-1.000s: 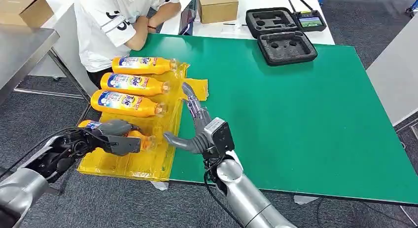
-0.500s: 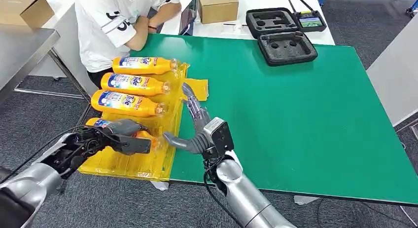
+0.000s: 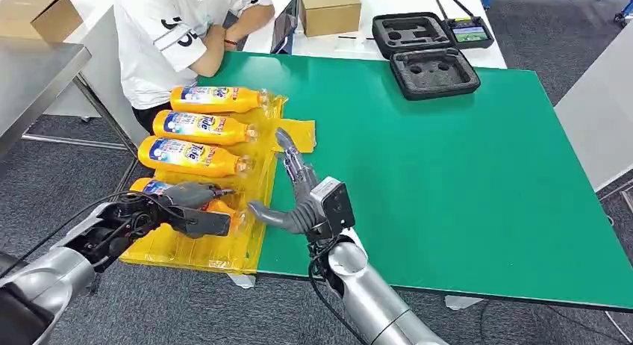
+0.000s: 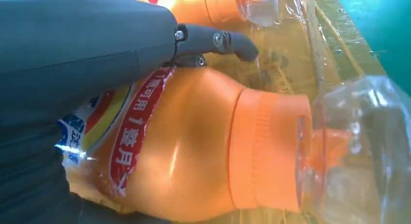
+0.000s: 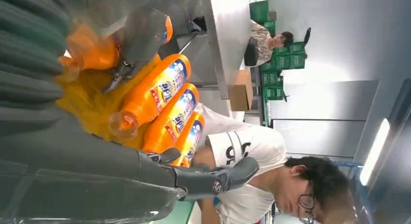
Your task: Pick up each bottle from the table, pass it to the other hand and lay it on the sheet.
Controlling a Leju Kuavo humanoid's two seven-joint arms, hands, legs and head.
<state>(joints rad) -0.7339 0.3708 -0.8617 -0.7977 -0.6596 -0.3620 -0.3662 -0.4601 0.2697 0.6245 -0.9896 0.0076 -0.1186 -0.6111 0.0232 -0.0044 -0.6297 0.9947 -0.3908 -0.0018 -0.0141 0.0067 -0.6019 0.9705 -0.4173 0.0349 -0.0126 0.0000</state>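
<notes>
Three orange bottles (image 3: 201, 127) with clear caps lie side by side on the yellow sheet (image 3: 216, 252) at the table's left edge. A fourth orange bottle (image 3: 151, 187) rests low over the near part of the sheet, and my left hand (image 3: 190, 209) grips it around the body. The left wrist view shows this bottle (image 4: 194, 146) close up, with my left hand (image 4: 87, 44) wrapped over its label. My right hand (image 3: 295, 188) hovers open just right of the sheet, fingers spread and holding nothing. In the right wrist view my right hand (image 5: 72, 170) faces the bottles (image 5: 165, 95).
A person in a white shirt (image 3: 172, 39) sits at the table's far left corner, arms resting on it. A cardboard box (image 3: 328, 7), two black foam cases (image 3: 433, 69) and a small screen unit (image 3: 470, 33) stand at the back. The green table (image 3: 463, 173) stretches right.
My left hand has carried the fourth bottle a little to the right and further over the sheet. One of its fingers now lifts slightly off the bottle. My right hand has barely moved.
</notes>
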